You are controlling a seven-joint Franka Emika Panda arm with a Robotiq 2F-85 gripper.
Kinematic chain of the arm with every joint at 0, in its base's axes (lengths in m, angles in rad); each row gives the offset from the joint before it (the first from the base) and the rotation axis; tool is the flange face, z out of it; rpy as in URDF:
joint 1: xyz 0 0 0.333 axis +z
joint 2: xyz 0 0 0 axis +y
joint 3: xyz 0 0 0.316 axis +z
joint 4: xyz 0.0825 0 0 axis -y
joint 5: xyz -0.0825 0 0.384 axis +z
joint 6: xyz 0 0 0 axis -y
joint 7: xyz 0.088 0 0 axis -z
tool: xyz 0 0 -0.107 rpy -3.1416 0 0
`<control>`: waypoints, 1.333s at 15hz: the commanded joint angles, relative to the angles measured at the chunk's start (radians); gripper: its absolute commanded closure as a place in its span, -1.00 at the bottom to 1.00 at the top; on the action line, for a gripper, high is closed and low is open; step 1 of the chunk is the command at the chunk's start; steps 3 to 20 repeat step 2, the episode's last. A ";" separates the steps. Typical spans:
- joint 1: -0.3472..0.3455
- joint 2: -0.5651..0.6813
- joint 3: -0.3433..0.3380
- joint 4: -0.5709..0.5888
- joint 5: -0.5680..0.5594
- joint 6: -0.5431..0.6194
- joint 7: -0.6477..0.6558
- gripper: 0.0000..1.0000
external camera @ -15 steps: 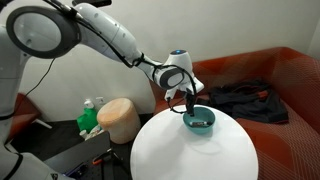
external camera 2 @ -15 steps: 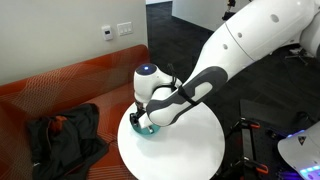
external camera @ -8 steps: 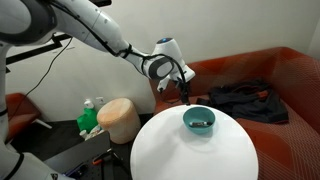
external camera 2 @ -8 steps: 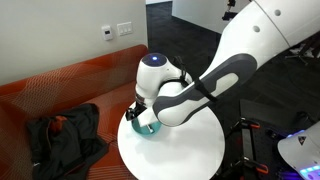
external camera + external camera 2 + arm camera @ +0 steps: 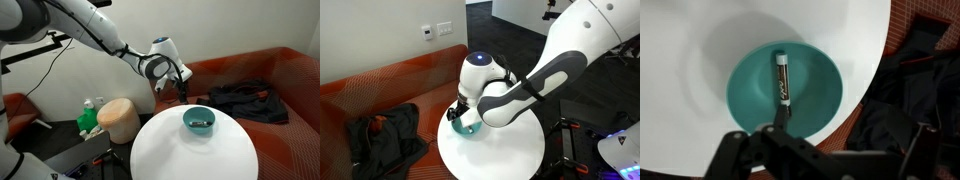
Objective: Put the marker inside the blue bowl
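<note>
Fingers [image 5: 732, 150] of the gripper [image 5: 820, 148] stand spread apart at the bottom edge of the wrist view, clasping nothing, raised above the blue bowl [image 5: 825, 95]. Surface: round white table [image 5: 190, 150], lower centre in both exterior views. Room: orange-red sofa [image 5: 290, 70] behind the table, dark clothing [image 5: 240, 98] lying on its seat; tan stool [image 5: 120, 120] beside the table at lower left. Blue bowl sits near the table edge toward the sofa. Marker [image 5: 781, 77] lies flat inside the bowl
</note>
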 commanded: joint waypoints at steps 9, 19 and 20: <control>-0.010 -0.001 0.008 0.001 -0.008 -0.001 0.002 -1.00; -0.010 -0.001 0.008 0.001 -0.008 -0.001 0.002 -1.00; -0.010 -0.001 0.008 0.001 -0.008 -0.001 0.002 -1.00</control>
